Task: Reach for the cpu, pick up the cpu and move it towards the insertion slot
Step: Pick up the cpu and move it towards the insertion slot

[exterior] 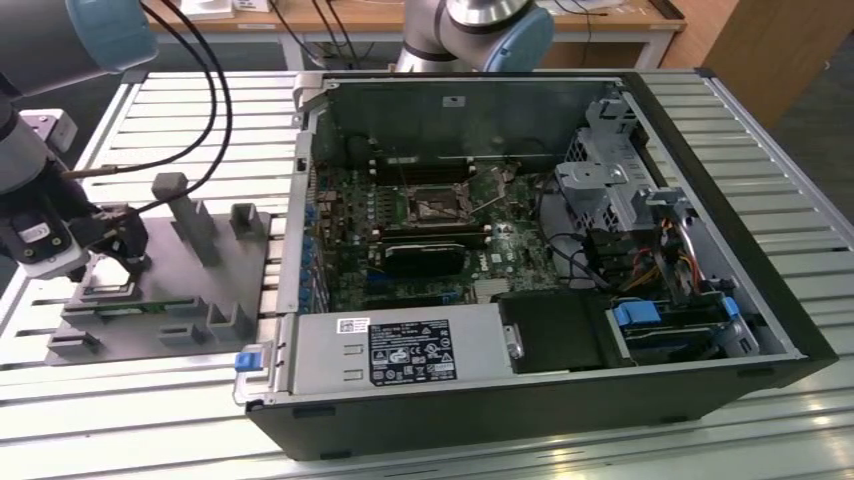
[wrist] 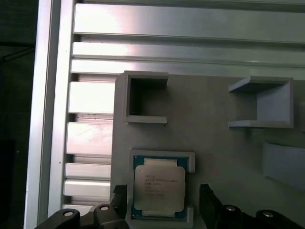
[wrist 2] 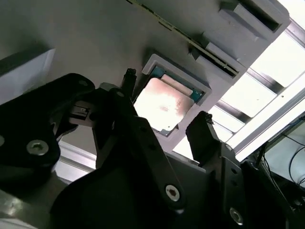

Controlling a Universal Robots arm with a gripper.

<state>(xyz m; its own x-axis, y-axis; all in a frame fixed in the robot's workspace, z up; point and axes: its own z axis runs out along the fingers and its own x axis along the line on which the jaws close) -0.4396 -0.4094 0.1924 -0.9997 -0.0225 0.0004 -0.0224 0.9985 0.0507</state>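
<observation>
Two black fingers (wrist: 208, 202) of the gripper (wrist: 162, 200) stand spread apart in the first wrist view, one on each side of the cpu (wrist: 158, 188). A gap shows between each tip and the chip, so they are released and grasp nothing. The cpu lies flat, silver top up, in a shallow square nest of the grey fixture (wrist: 214, 143), near two open box-shaped pockets of the same plate. In the second wrist view the shiny chip (wrist 2: 162, 106) shows between the two fingertips. In the exterior view the gripper (exterior: 110, 266) hangs low over the fixture (exterior: 200, 285) at the exterior view's left, mid-height in the frame, on the slatted aluminium bench (exterior: 200, 110). An open computer case (exterior: 534, 415) fills the middle of the frame, with a square socket (exterior: 434, 207) on its motherboard, well apart from the gripper.
</observation>
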